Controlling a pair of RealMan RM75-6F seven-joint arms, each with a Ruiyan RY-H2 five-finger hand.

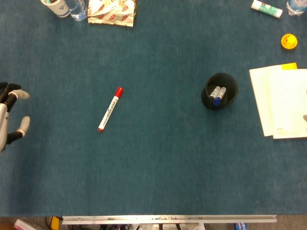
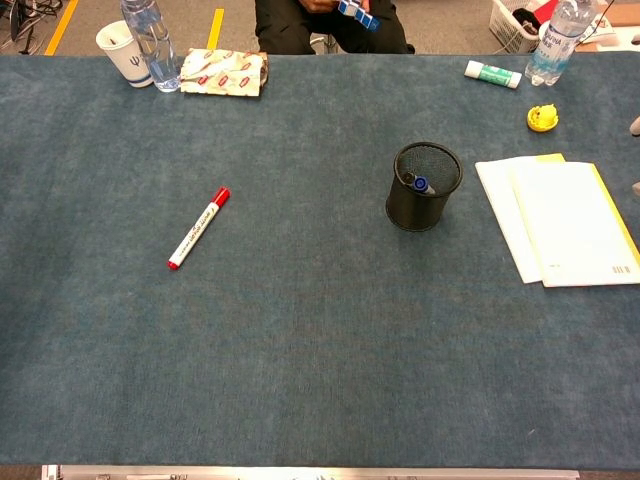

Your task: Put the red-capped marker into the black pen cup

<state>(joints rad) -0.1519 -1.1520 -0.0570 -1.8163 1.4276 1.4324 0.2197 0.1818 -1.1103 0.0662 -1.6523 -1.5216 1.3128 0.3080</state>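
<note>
- lying flat on the blue-green table cloth (image 1: 158, 167), the red-capped marker (image 1: 110, 109) sits left of centre in the head view, cap toward the upper right, tail toward the lower left.
- nothing touches the marker; the chest view shows it the same way, alone on the cloth.
- the black pen cup (image 1: 220, 90) stands upright right of centre, well apart from the marker, with two markers (image 1: 217, 94) already inside it.
- the left hand (image 1: 8, 115) shows at the far left edge of the head view, fingers spread apart and grasping nothing, well apart from the marker.
- the right hand (image 2: 636, 125) is only a pale sliver at the right edge of the chest view; i cannot tell how its fingers lie.
- a stack of pale paper (image 1: 283, 101) lies at the right edge, just beside the cup's right.
- a paper cup (image 2: 121, 42), a water bottle (image 2: 150, 44) and a printed wrapper (image 2: 221, 71) sit in the upper left.
- a glue stick (image 2: 492, 73) and a yellow cap (image 2: 541, 118) lie in the upper right.
</note>
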